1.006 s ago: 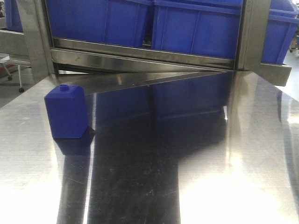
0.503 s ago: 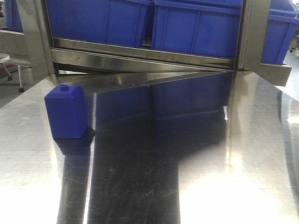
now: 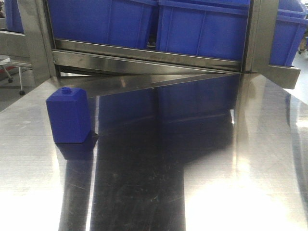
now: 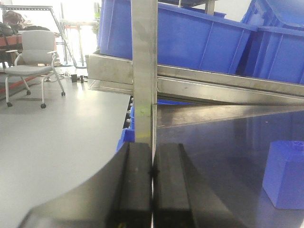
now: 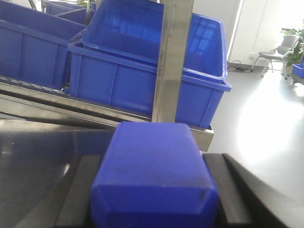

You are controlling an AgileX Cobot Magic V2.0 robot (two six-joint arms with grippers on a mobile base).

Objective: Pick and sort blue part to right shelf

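- Front view: a steel table (image 3: 216, 159) fills the lower part of the frame, bright with glare near the front edge
- The other blue block (image 3: 69, 115) stands upright on the table near its left side; it has a small flat knob on top, and its reflection lies in the steel just below it
- Behind the table, blue bins (image 3: 202, 29) sit side by side on a steel shelf (image 3: 144, 55), and their blue is mirrored in the tabletop
- Left wrist view: the left gripper (image 4: 152, 152) has its two black fingers pressed together with nothing between them, only a thin seam showing
- It hangs over the left end of the table, facing an upright steel post (image 4: 144, 71) of the shelf frame
- The other blue block shows at the right edge of this view, standing on the table and partly cut off by the frame, well apart from the fingers
- A grey office chair (image 4: 35, 52) stands on the floor to the far left
- Right wrist view: the right gripper (image 5: 149, 159) is clamped on the blue part (image 5: 154, 180), which fills the gap between the two dark fingers (image 5: 76, 190)
- Only a plain flat face and bevelled edges of the blue part show here; its cap cannot be seen
- Beyond it, another post rises in front of blue bins on the shelf
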